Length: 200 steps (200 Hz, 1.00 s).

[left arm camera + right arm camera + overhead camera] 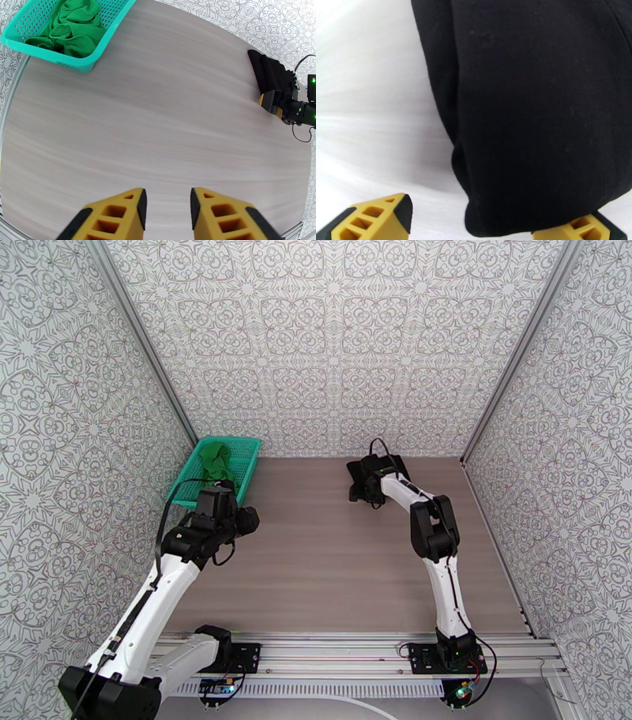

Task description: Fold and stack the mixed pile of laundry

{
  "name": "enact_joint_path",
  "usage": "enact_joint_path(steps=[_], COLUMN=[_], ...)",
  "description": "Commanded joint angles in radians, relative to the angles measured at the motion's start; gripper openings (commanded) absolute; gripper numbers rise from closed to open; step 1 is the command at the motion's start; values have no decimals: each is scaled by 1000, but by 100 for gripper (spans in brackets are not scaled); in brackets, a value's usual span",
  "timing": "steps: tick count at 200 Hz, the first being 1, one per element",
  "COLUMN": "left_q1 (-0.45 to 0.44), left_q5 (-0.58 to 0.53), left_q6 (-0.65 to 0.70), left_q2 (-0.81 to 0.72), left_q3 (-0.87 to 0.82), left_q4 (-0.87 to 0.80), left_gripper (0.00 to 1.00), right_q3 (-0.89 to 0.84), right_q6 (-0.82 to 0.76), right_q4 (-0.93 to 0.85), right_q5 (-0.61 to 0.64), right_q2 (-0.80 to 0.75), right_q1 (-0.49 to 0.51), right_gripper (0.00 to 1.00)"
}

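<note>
The bright green T-shirt [215, 460] lies crumpled in the teal mesh basket [246, 447] at the back left; the left wrist view has the shirt [73, 27] at its top left. The black garment [397, 466] lies folded on the table near the back wall, also seen from the left wrist [270, 73]. My right gripper [363, 481] is at its edge, open, and the black cloth [537, 110] lies between its fingers and over the right fingertip [584, 229]. My left gripper [168, 209] hovers open over bare table just in front of the basket, holding nothing.
The basket [59, 59] stands against the left wall. Patterned walls close the table on three sides. Bare wood-grain tabletop [316, 556] spreads between the two arms, and a metal rail [355, 646] runs along the near edge.
</note>
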Motion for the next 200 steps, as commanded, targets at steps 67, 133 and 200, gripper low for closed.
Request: enact_joint_path(steps=[67, 133, 200], left_q1=[172, 370, 497], left_q5=[42, 153, 219], left_q6=[19, 90, 125], left_q2=[131, 467, 1020], left_q3=[98, 394, 854], left_q4=[-23, -26, -193], left_gripper=[99, 99, 84], right_q3=[25, -348, -758], right_q6=[-58, -69, -65], right_q4=[118, 263, 283], right_q5=[-158, -350, -346], right_q2=[60, -280, -659], right_q1=[-6, 18, 124], right_gripper=[83, 83, 83])
